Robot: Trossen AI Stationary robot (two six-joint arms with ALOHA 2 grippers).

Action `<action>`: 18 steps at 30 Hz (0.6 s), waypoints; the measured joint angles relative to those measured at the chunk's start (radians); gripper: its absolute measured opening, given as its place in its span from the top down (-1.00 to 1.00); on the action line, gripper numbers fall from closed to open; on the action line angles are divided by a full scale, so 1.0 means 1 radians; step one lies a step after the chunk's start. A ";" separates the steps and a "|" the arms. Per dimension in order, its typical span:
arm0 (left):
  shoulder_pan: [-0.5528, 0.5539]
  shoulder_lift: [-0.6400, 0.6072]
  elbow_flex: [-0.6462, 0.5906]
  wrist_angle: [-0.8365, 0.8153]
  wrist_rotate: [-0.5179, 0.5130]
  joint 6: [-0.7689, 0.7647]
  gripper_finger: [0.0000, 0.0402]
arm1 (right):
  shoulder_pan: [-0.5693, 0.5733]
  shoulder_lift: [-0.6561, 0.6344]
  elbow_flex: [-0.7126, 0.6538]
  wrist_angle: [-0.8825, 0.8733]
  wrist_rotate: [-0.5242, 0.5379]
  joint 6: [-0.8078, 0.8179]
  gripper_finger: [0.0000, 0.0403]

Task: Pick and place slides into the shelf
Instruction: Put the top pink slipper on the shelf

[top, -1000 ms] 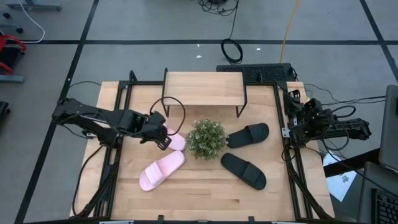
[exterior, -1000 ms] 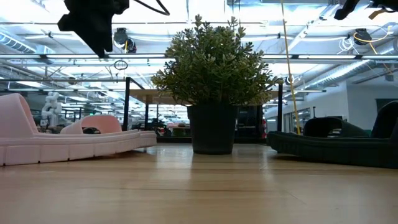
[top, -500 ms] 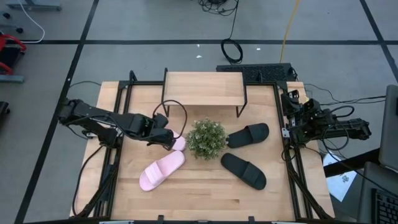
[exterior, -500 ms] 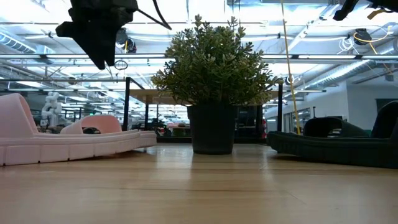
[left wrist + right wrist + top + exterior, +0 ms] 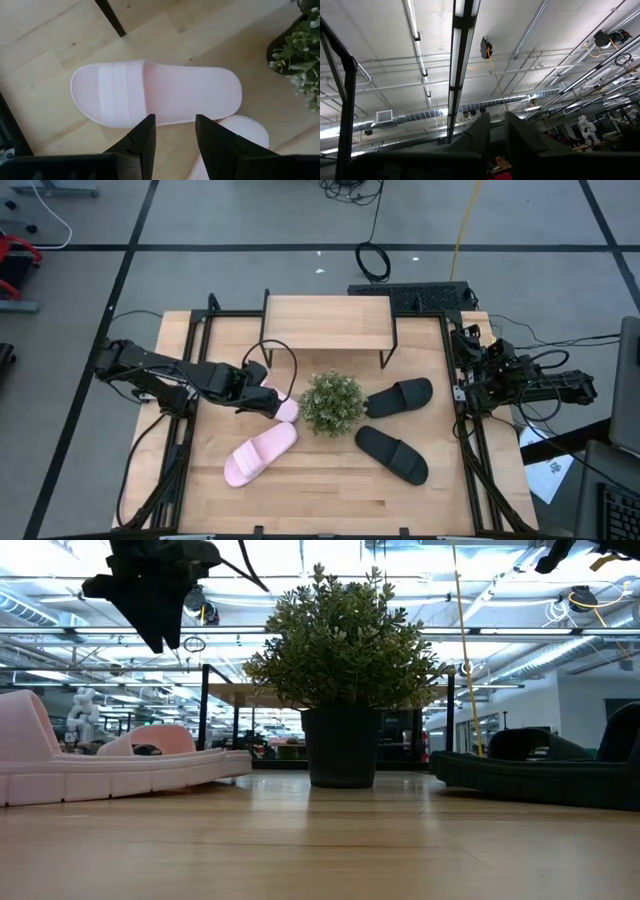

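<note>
The left gripper [image 5: 172, 135] hangs above the farther pale pink slide [image 5: 155, 92], its two dark fingers [image 5: 142, 140] apart with a clear gap between them and nothing held; the spread looks set to straddle the slide's long side edge, which would explain why the arm reaches in low from the table's left edge with the wrist pointed down at the sandal. That slide lies flat on the tabletop [image 5: 330, 490], just left of the potted plant [image 5: 332, 402] and in front of the shelf [image 5: 327, 321], whose board stands bare along the table's back edge. The second pink slide [image 5: 260, 453] lies nearer the front edge, angled, its heel close to the first. The two black slides [image 5: 400, 396] sit right of the plant, one toward the shelf's right leg and the other [image 5: 392, 453] nearer the front. The plant stands between the pairs, so each arm probably takes its own side. The right gripper [image 5: 492, 130] waits folded by the table's right edge, pointed at the ceiling, its fingers only slightly parted and empty.
</note>
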 joint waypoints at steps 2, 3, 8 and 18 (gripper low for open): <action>0.000 0.000 -0.026 0.004 -0.001 -0.020 0.33 | 0.000 0.000 0.000 0.000 0.000 0.000 0.67; 0.000 0.000 -0.041 0.010 0.001 -0.032 0.32 | 0.000 0.000 0.000 0.000 0.000 0.001 0.64; 0.000 0.000 -0.082 0.025 0.029 -0.114 0.14 | 0.000 0.000 0.000 0.000 0.000 0.010 0.55; 0.000 0.014 -0.082 0.052 -0.053 -0.058 -0.33 | 0.000 0.000 0.000 0.010 0.001 0.011 0.50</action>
